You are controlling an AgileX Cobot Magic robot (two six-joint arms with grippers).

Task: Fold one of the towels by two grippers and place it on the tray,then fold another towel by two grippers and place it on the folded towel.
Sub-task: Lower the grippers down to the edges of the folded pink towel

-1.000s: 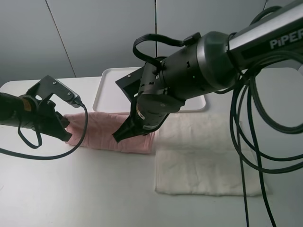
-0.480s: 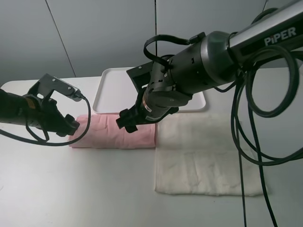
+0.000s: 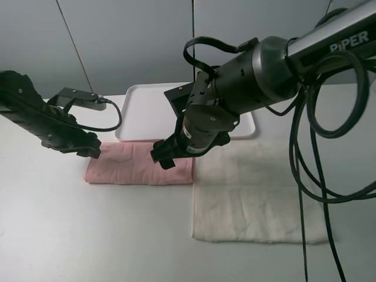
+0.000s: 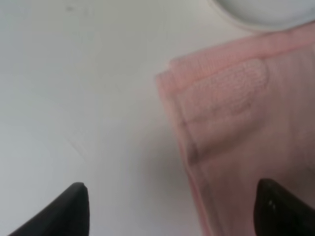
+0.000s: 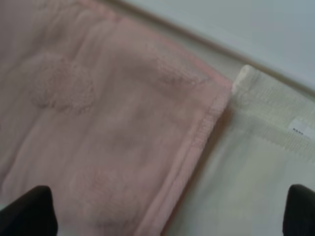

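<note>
The pink towel [image 3: 138, 165] lies folded in a flat strip on the table, just in front of the white tray [image 3: 147, 111]. The cream towel [image 3: 252, 197] lies spread flat to its right, their edges touching. My left gripper [image 3: 92, 151] hovers over the pink towel's left end, open and empty. In the left wrist view my left gripper [image 4: 177, 211] spans the folded corner of the pink towel [image 4: 236, 123]. My right gripper [image 3: 164, 158] hangs over the strip's right part, open and empty. In the right wrist view my right gripper [image 5: 165, 211] shows the pink towel [image 5: 98, 123] meeting the cream towel [image 5: 261, 167].
The tray holds nothing, and its corner shows in the left wrist view [image 4: 266, 10]. Black cables [image 3: 305, 170] hang from the right arm over the cream towel's right side. Bare white table [image 3: 88, 235] lies in front and to the left.
Both grippers have let go of the pink towel and hang clear of it. The towel has settled into a flat folded strip. The left arm has moved a little across and down.
</note>
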